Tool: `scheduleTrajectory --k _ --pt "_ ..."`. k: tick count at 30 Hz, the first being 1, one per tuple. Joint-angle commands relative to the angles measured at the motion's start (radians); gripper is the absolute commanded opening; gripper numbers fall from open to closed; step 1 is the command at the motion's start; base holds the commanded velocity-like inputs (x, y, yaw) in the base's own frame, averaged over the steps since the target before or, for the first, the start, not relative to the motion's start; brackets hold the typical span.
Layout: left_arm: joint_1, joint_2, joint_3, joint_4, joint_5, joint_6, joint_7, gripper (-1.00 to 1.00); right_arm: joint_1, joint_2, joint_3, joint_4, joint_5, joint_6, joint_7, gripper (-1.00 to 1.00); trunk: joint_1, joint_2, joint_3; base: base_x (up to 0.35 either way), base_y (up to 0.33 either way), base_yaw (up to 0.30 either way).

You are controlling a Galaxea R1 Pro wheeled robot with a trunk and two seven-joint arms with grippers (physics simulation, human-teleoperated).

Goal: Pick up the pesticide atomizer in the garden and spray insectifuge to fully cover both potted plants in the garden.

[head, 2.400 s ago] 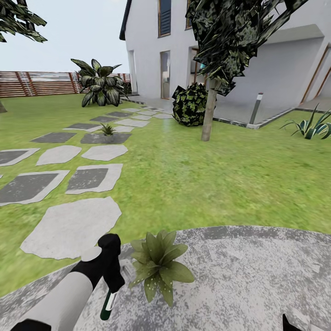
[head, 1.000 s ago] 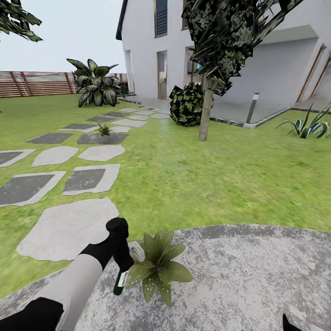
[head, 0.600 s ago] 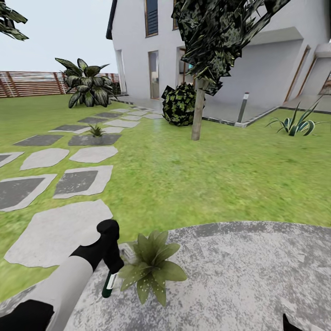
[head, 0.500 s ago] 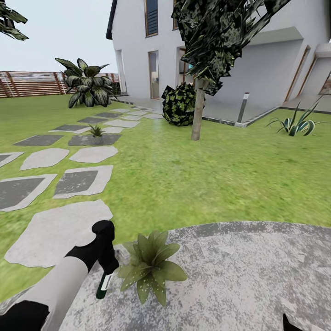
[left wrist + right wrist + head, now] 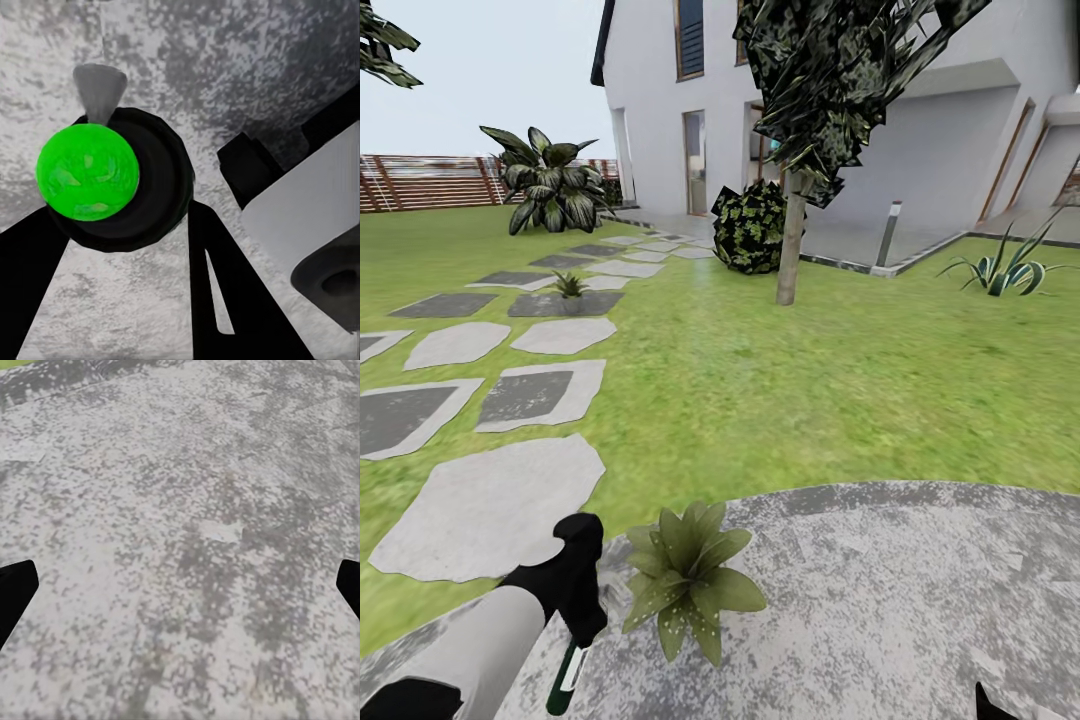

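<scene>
Patio (image 5: 880, 600), L tool (image 5: 582, 625) gripping atomizer (image 5: 567, 680), base down

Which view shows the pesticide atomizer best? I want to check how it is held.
The left wrist view: the pesticide atomizer sits end-on between the left hand's dark fingers, its green mark facing the camera. The head view shows just its dark lower body hanging below that hand, beside the potted plant. The right wrist view looks at the grey patio.
</scene>
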Motion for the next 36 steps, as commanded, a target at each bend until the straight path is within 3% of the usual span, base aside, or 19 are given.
scheduleTrajectory --k 1,7,11,14,20,29,36 --pt "-0.001 0.001 -0.005 -0.006 -0.006 0.01 -0.008 -1.0 -0.002 0.0 -0.008 0.0 0.006 -0.005 0.008 1.0 0.0 0.0 -0.001 0.0 0.0 0.0" --pt "-0.03 0.002 0.015 -0.01 -0.007 0.016 -0.01 -1.0 -0.002 0.001 -0.008 0.0 0.006 -0.005 0.008 1.0 0.0 0.0 -0.001 0.0 0.0 0.0" --pt "-0.097 0.005 0.044 -0.009 -0.007 0.018 -0.017 -1.0 -0.002 0.001 -0.008 0.0 0.006 -0.005 0.008 1.0 0.0 0.0 -0.001 0.0 0.0 0.0" --pt "-0.097 0.006 0.049 -0.006 -0.011 0.018 -0.01 -1.0 -0.002 0.001 -0.008 0.0 0.006 -0.005 0.008 1.0 0.0 0.0 -0.001 0.0 0.0 0.0" --pt "-0.071 0.036 0.052 0.005 -0.007 0.017 0.0 -1.0 -0.002 0.001 -0.007 0.0 0.006 -0.005 0.008 1.0 0.0 0.0 -0.001 0.0 0.0 0.081" --pt "-0.056 0.025 0.052 -0.001 -0.006 0.018 0.001 -1.0 -0.002 0.002 -0.005 0.0 0.006 -0.005 0.008 1.0 0.0 0.0 -0.001 0.0 0.0 0.262" --pt "-0.055 0.016 0.05 0.002 -0.007 0.017 0.001 -1.0 -0.002 0.002 -0.005 0.0 0.006 -0.005 0.008 1.0 0.0 0.0 -0.001 0.074 0.0 0.032"
